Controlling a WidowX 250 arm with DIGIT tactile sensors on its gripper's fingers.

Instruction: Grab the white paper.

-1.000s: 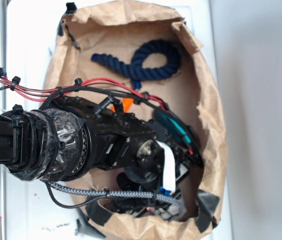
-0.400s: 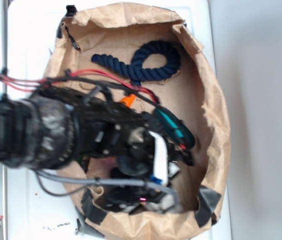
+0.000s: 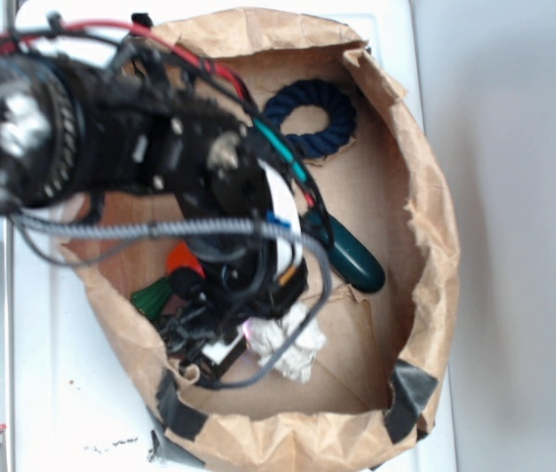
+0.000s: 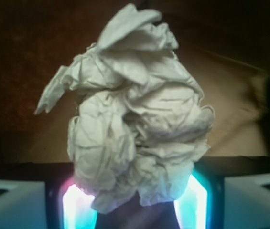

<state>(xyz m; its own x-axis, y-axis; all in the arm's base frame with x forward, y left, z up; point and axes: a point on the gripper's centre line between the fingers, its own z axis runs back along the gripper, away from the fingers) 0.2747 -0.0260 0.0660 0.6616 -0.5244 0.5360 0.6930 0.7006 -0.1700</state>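
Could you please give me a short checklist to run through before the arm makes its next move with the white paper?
1. White paper sits between the gripper fingers, per the wrist view: ok.
2. Grip is firm enough to lift: cannot tell; the contact points are hidden behind the paper.
3. Paper is clear of the brown paper bag floor: cannot tell from either view.
4. No other item caught in the fingers: ok in the wrist view, only paper shows.
5. Blue rope and dark green object lie apart from the paper: ok.
6. Trailing cable is free of the bag wall: cannot tell.
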